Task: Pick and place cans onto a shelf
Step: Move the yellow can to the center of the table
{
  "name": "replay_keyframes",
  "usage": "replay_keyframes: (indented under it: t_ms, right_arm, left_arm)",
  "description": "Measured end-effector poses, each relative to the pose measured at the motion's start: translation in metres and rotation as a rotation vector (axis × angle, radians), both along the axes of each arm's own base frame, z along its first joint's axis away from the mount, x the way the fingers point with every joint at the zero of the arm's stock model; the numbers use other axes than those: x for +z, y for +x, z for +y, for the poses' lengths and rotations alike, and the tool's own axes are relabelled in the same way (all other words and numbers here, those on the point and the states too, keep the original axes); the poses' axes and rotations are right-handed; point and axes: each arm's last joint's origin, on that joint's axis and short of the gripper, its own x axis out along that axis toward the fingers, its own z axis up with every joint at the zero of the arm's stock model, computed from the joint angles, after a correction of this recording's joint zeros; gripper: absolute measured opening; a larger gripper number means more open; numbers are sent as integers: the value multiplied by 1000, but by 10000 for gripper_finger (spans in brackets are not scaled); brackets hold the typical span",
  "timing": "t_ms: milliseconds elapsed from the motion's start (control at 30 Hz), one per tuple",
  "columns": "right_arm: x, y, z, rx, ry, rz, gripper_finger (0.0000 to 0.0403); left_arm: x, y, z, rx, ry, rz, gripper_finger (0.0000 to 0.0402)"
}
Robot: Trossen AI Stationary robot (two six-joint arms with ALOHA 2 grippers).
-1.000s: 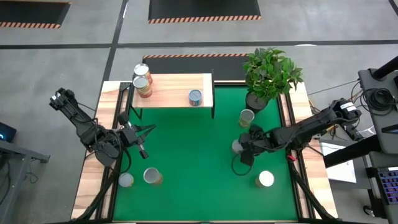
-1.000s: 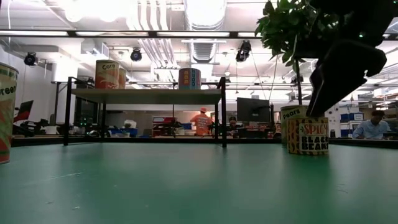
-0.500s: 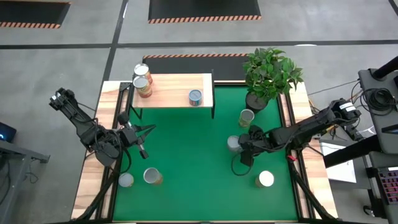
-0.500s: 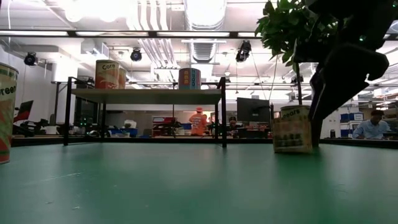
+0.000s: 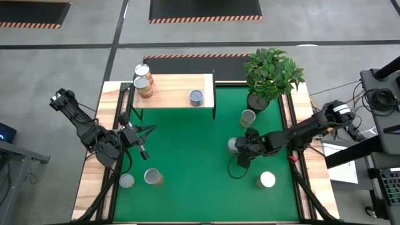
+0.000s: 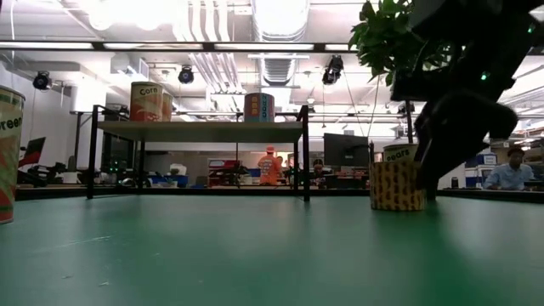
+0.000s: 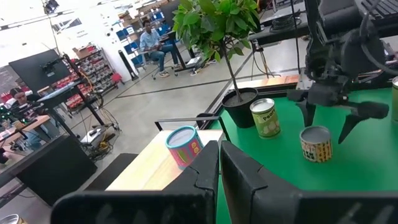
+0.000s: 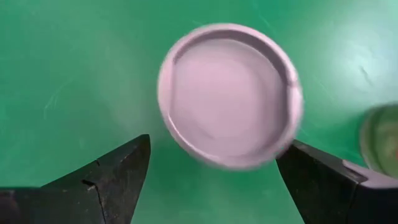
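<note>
Right of centre on the green surface [image 5: 187,162], the right claw [image 5: 240,152] gapes over a can [image 5: 233,144].
Shelf [image 5: 175,90] cans read "Corn" [image 6: 145,101]; left claw [image 5: 142,142] together, mid-left.

Two dark, jointed, cabled arms

Three cans [image 5: 143,81] on the shelf [image 5: 172,90] (plant pot [image 5: 257,101] right of it)

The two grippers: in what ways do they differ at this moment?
The left gripper is shut, while the right gripper is open. The left gripper has no can between its fingers; the right gripper straddles a can. Both are over the green mat.
</note>
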Motion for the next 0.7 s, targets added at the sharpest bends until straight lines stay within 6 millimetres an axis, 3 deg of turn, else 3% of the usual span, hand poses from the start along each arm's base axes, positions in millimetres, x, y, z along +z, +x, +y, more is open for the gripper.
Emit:
replay_keyframes:
  t_ms: [333, 533, 700]
  right_arm:
    - [-10, 18, 0, 7, -72, -20, 317]
    - [5, 28, 3, 52, -75, -61, 250]
    - [29, 43, 9, 166, -3, -160, 244]
  left_arm:
    - [0, 0, 0, 0, -2, -1, 0]
    - [0, 0, 0, 0, -3, -1, 0]
    - [0, 0, 0, -2, -22, -11, 0]
